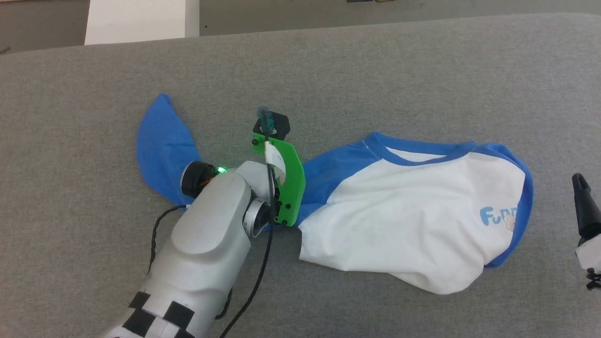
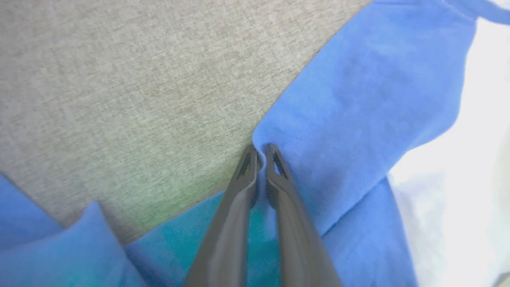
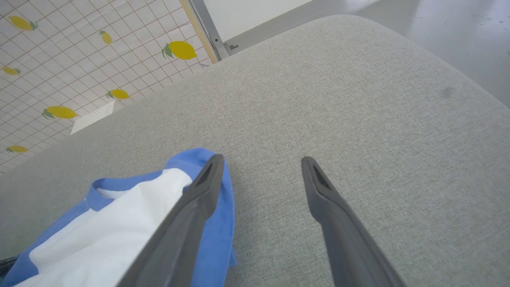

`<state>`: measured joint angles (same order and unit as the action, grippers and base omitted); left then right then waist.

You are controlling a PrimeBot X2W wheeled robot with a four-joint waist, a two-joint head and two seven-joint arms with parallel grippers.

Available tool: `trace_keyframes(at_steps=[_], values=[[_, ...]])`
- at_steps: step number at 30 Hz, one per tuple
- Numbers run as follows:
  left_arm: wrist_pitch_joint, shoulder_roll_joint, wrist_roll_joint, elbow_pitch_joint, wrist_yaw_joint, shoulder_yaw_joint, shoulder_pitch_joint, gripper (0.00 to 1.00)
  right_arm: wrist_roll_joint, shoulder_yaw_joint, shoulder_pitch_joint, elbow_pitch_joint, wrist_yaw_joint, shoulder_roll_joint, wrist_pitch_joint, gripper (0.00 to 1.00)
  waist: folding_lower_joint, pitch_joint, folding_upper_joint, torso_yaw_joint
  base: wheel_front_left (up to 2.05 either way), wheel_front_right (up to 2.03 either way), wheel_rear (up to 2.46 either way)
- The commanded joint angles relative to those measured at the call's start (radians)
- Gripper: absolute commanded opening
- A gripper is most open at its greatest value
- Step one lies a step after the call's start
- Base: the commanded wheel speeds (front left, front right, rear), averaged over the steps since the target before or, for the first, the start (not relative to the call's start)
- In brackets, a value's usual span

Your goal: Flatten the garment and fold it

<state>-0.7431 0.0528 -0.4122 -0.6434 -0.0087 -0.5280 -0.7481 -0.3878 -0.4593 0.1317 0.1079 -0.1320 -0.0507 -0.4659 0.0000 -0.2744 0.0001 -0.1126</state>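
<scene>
1. Here the left gripper [image 2: 261, 153] has its jaws nearly together, nipping a blue sleeve edge of the garment [image 1: 413, 211] at their tips. To do this well, I'd judge, make sure the bite is secure, then draw the sleeve outward, away from the white body.
2. The right gripper [image 3: 263, 167] hangs over the grey padded surface [image 1: 422, 70], jaws wide apart and empty. The garment's other blue shoulder lies near one finger.
3. The garment's long axis runs from one pair of jaws toward the other. Its neck opening points away from the robot, and one sleeve trails beyond the left jaws.
</scene>
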Motion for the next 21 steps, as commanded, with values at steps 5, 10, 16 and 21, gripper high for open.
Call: trace_keyframes(at_steps=[5,10,16,21], values=[[0.167,-0.002,-0.081,0.033,0.071,0.095,0.021,0.0,0.013,0.0,0.012,-0.005,0.001,0.0,0.001,1.0,0.0,0.038,-0.0001,0.056,0.0,0.0,0.0],[0.328,0.05,-0.139,0.077,0.159,0.255,0.04,0.0,0.02,0.013,0.005,-0.003,0.001,0.0,-0.003,1.0,0.0,0.065,-0.0001,0.099,0.0,0.0,0.0],[0.352,0.115,-0.193,0.087,0.234,0.364,0.169,0.0,0.03,0.037,0.002,0.0,0.001,0.0,-0.007,1.0,0.0,0.077,-0.0001,0.118,0.0,0.0,0.0],[0.325,0.101,-0.229,0.106,0.232,0.369,0.267,1.0,0.037,0.046,-0.009,-0.006,0.001,0.0,-0.017,1.0,0.0,0.091,-0.0001,0.139,0.0,0.0,0.0]])
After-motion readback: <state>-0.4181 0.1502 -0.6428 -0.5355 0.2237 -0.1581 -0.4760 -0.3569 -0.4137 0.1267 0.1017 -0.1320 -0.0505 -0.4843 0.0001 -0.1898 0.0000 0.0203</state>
